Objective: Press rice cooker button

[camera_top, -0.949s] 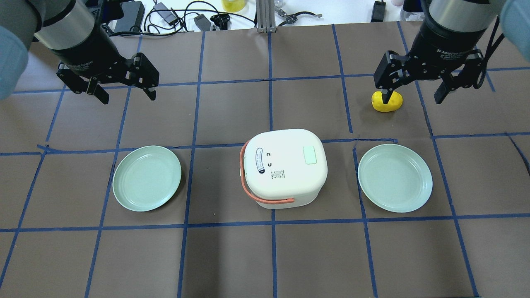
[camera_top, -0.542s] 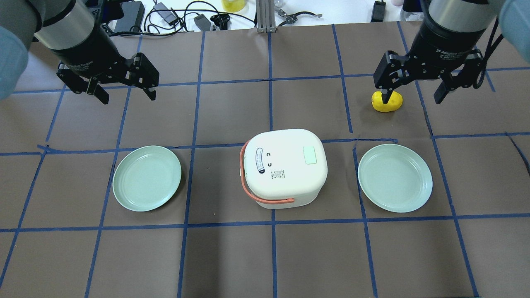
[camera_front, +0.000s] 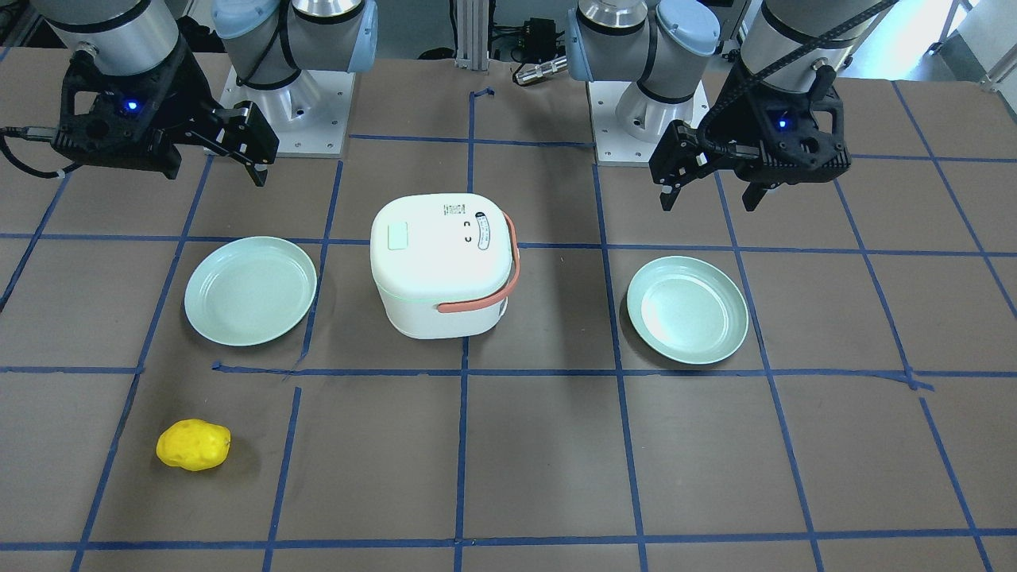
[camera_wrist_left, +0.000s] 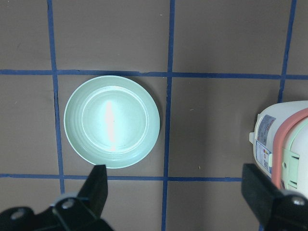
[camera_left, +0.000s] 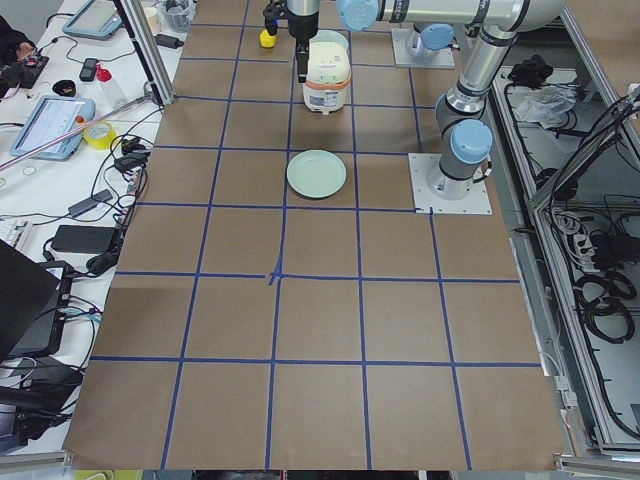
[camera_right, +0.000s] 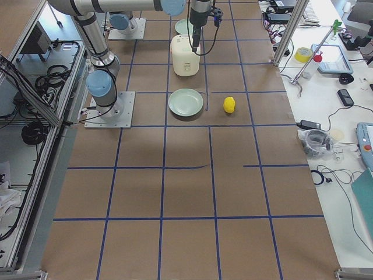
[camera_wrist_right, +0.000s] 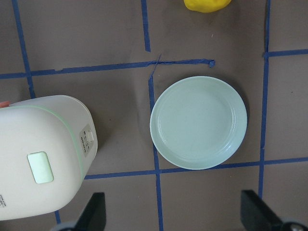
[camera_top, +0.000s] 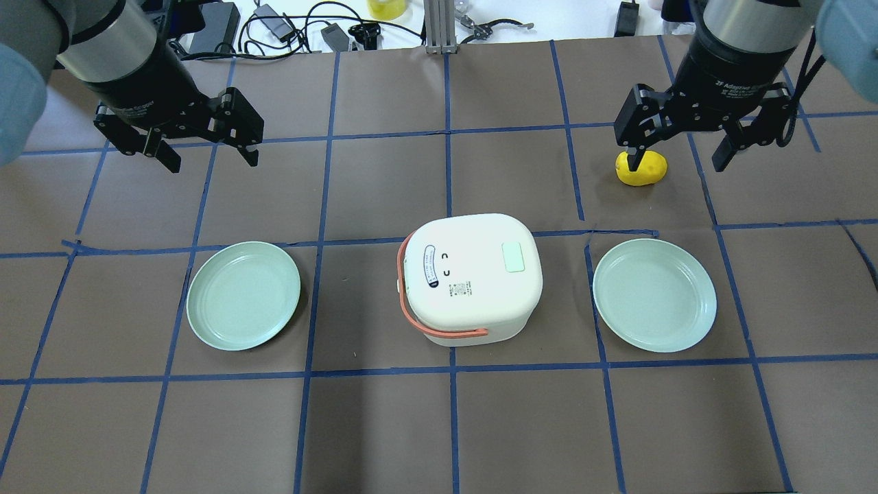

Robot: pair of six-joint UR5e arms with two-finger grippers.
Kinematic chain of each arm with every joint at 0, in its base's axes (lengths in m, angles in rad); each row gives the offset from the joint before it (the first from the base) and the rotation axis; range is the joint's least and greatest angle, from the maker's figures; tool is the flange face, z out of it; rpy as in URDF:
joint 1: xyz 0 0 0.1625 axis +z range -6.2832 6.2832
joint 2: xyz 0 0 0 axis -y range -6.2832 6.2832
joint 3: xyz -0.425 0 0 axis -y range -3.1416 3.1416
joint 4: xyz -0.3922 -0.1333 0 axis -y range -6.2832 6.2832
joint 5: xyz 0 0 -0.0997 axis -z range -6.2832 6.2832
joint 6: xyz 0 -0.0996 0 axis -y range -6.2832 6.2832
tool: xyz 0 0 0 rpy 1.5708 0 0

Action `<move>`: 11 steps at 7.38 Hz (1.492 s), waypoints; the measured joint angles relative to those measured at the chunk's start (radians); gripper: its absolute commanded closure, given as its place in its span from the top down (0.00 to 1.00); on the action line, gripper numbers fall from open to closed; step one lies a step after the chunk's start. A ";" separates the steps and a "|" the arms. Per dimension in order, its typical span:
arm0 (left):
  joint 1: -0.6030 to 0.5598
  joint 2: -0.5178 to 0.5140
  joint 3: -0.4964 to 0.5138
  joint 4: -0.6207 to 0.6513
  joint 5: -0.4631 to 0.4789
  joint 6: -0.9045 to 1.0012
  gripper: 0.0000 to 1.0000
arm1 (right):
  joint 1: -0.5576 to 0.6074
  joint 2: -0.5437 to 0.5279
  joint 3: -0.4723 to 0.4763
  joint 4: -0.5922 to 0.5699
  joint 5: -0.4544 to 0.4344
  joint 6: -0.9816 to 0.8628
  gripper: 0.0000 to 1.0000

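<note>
The white rice cooker stands closed at the table's middle, its coral handle folded toward my left. A pale green rectangular button sits on the lid; it also shows in the right wrist view and the front view. My left gripper is open and empty, hovering far back left of the cooker. My right gripper is open and empty, hovering far back right. In the left wrist view the cooker is at the right edge.
A pale green plate lies left of the cooker and another lies right of it. A yellow lumpy object lies beyond the right plate. Cables lie beyond the table's far edge.
My right gripper has shifted slightly left and toward the far edge, still open. The left gripper and the cooker have not moved.
</note>
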State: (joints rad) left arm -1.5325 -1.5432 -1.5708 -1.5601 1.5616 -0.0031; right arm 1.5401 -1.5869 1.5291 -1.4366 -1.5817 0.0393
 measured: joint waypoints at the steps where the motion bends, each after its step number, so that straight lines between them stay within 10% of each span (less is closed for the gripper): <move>1: 0.000 0.000 0.000 0.000 0.000 0.000 1.00 | 0.000 0.000 -0.005 0.000 0.001 -0.001 1.00; 6: 0.000 0.000 0.000 0.000 0.000 0.000 1.00 | 0.001 0.000 0.000 0.004 -0.001 0.000 0.98; 9: 0.000 0.000 0.000 0.000 0.000 0.000 1.00 | 0.014 0.012 0.005 -0.009 0.045 0.079 0.11; 11: 0.000 0.000 0.000 0.000 0.000 -0.001 1.00 | 0.031 0.023 0.008 -0.011 0.096 0.112 0.00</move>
State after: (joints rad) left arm -1.5325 -1.5432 -1.5711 -1.5601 1.5616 -0.0037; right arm 1.5715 -1.5637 1.5374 -1.4478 -1.4859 0.1508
